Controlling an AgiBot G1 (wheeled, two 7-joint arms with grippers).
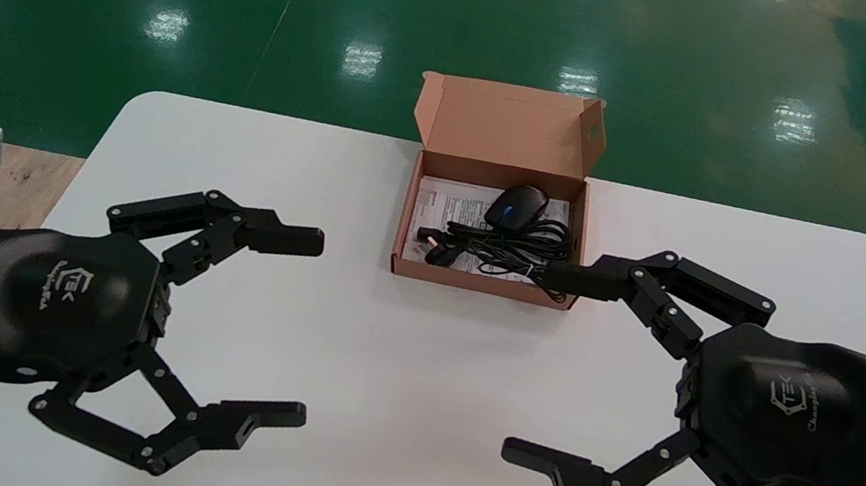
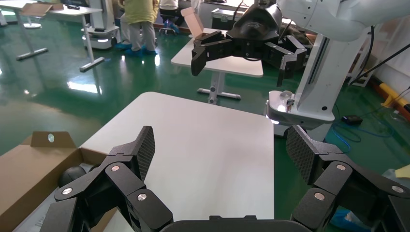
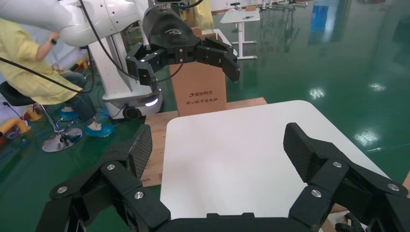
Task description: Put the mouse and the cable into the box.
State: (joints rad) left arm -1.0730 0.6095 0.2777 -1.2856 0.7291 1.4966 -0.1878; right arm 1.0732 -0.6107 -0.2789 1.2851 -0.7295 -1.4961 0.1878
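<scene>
An open brown cardboard box (image 1: 578, 237) stands at the table's far middle, lid flap raised behind it. Inside lie a black mouse (image 1: 517, 206) and its coiled black cable (image 1: 511, 253), on a white printed sheet. My left gripper (image 1: 312, 332) hovers open over the near left of the table, empty. My right gripper (image 1: 542, 366) hovers open at the near right, also empty; its far finger reaches close to the box's front right corner. The left wrist view catches the box wall (image 2: 29, 166) and the mouse (image 2: 72, 175) at its edge.
The white table (image 1: 383, 370) has rounded corners and green floor beyond its far edge. A wooden pallet (image 1: 23, 181) lies beside its left side. The wrist views show a robot base (image 2: 302, 104), another table and people farther off.
</scene>
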